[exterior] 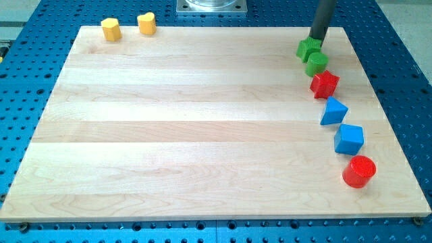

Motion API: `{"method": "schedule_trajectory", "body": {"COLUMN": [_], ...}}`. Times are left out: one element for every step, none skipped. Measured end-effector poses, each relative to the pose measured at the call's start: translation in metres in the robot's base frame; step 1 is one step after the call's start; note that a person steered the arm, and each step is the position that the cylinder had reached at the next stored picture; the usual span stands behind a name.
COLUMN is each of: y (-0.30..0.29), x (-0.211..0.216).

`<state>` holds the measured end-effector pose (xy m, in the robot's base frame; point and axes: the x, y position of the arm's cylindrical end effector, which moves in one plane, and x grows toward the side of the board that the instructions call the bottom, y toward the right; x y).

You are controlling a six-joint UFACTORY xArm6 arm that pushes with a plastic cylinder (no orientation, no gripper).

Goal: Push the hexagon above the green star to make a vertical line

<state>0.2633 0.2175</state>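
I have no jaws to open or close, only a straight dark rod, and my tip sits at the board's top right, touching the upper edge of the green star. The rod rises from there steeply, leaning slightly to the view's right, and leaves the view's top. Starting nearest, at the view's bottom right, a red cylinder stands on the wooden board; above it come a blue cube, a blue wedge-like block and a red star, a squat, glossy piece; I cannot tell which way it points. A green cylinder sits between the red star and the green star, touching both. Far off, at the top left, two yellow blocks stand near each other.
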Motion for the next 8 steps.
{"method": "schedule_trajectory", "body": {"y": [-0.055, -0.182, -0.343, -0.474, -0.499, -0.487, -0.48, -0.377], "x": [-0.021, -0.009, 0.023, 0.027, -0.019, -0.071, -0.072, -0.072]}}
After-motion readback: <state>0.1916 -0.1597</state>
